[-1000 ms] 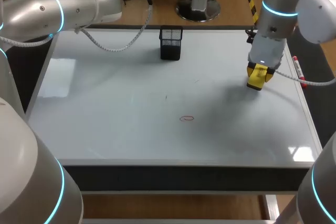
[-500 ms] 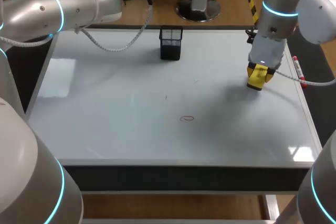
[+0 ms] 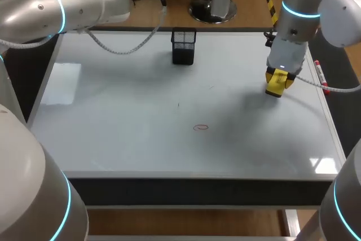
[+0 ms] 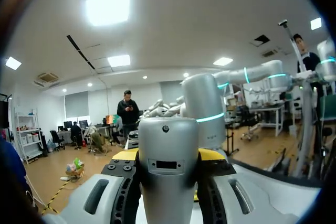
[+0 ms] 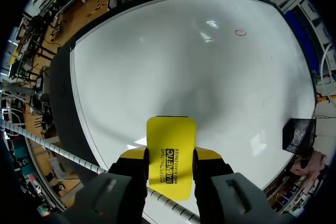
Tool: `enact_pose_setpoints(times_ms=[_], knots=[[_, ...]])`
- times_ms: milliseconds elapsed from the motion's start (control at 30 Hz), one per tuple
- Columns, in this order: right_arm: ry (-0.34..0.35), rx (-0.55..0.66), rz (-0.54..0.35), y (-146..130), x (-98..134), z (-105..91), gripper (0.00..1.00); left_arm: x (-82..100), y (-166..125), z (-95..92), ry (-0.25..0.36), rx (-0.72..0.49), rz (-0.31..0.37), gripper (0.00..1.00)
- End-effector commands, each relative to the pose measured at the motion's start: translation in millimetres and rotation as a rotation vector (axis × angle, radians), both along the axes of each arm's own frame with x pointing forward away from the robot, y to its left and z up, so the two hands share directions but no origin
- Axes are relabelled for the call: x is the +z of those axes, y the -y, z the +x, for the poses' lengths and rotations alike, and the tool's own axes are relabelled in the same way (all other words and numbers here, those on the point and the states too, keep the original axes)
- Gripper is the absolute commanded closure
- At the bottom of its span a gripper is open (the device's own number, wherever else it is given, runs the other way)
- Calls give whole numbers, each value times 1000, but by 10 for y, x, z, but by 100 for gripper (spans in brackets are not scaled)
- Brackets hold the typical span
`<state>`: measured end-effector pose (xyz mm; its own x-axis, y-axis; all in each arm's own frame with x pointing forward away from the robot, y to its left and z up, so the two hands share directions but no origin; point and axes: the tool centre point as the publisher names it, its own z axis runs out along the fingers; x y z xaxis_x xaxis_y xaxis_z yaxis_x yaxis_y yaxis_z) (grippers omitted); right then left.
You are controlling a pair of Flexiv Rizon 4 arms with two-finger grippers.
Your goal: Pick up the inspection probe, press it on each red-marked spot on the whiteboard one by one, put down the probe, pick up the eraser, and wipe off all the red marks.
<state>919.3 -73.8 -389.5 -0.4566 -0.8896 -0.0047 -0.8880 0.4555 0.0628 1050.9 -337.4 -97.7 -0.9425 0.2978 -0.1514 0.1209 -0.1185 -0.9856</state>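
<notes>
Between right jaws, yellow eraser (image 5: 170, 148), clamped

This is a robotics lab. Two silver robot arms, the left arm (image 3: 62, 12) and the right arm (image 3: 307, 4), each ringed with a glowing cyan band, lean in over a tabletop that is a whiteboard (image 3: 141, 139) laid flat. A black mesh pen cup (image 3: 183, 46) stands on it, and the right arm's jaws hold a yellow eraser (image 3: 276, 83).
</notes>
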Motion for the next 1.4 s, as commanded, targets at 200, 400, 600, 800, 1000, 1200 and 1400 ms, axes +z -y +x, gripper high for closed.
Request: enact_pose_setpoints(times_ms=[200, 400, 600, 800, 1000, 1200, 1400], knots=[[1, 2, -2, 7, 6, 1, 100, 33, -79, -804, -12, -19, 20, 100], [1, 2, -2, 7, 6, 1, 100, -114, -82, -1256, -53, -77, 24, 100], [1, 2, -2, 7, 6, 1, 100, -217, -110, -1624, -83, -121, 30, 100], [1, 2, -2, 7, 6, 1, 100, -295, -159, -1909, -103, -174, 47, 100], [1, 2, -2, 7, 6, 1, 100, -467, -271, -2150, -155, -229, 58, 100], [1, 2, -2, 7, 6, 1, 100, -663, -383, -2351, -178, -262, 53, 100], [1, 2, -2, 7, 6, 1, 100, -884, -387, -2543, -185, -322, 44, 100]])
